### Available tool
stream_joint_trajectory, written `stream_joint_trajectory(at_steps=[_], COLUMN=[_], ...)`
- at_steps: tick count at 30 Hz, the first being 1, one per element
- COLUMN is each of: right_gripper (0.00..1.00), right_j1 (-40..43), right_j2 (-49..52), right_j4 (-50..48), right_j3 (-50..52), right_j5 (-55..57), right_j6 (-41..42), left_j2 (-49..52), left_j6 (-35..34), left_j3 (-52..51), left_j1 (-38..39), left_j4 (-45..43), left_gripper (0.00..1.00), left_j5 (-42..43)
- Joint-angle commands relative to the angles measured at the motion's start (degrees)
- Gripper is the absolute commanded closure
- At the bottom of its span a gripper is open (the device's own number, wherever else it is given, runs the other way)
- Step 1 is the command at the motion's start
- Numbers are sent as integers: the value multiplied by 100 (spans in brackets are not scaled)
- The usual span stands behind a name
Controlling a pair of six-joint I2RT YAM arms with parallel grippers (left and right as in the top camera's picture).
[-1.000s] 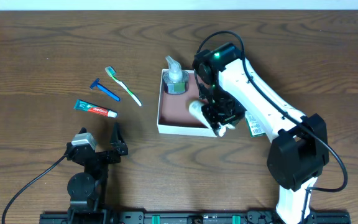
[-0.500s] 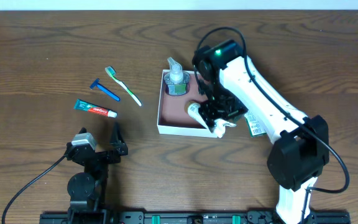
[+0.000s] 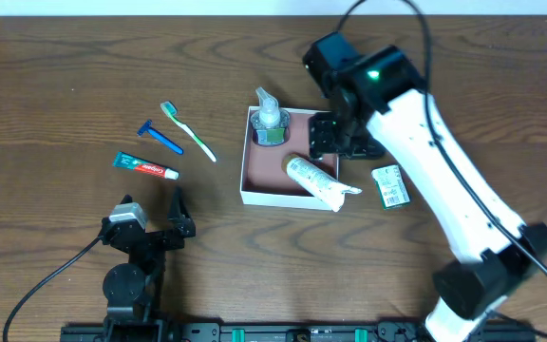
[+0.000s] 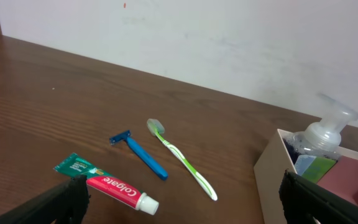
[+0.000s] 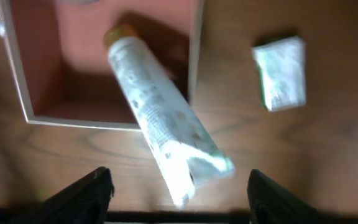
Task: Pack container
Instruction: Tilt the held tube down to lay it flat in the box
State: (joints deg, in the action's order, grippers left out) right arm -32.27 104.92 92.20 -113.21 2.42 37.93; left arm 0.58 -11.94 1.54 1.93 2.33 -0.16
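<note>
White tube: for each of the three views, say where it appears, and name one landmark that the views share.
Overhead: the white tube lies slanted across the lower right corner of the container.
Left wrist: not in it.
Right wrist: middle of the picture, cap end inside the box, crimped end outside.
Shared landmark: the container, seen in all three views.

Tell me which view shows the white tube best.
Overhead: the white tube is sharp and whole, cap end inside the container, crimped end past its front wall. The right wrist view shows it larger but blurred; the left wrist view misses it.
</note>
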Motion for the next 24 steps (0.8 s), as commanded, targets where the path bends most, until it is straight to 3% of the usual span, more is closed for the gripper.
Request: stream_joint_trajectory(at_steps=[1,6,11,20,24], right_gripper=[33,34,34,37,41], right_j1=[-240,-892,-1416,-1196,-1023], right_j2=[-415,-789,-1086,-1639,-1891], right_j4=[330,483,-61,-1663,-2129], right_j3=[-101,197,1266,3191,3519], right_j5=[763,1106,1322,994,1049], right_j6=[1733,2581,3440,3663,3508], left_j2=[-24,-24,-24,-24,-24], left_j6=[55,55,55,55,55], left_j3=[-131,-131,-131,-131,-131], left_j1=[-26,-26,-26,-26,-26], left_j4=[190,190,190,190,190], left_gripper=[2,2,2,2,2], left_j5=[-57,-57,-57,-57,-57])
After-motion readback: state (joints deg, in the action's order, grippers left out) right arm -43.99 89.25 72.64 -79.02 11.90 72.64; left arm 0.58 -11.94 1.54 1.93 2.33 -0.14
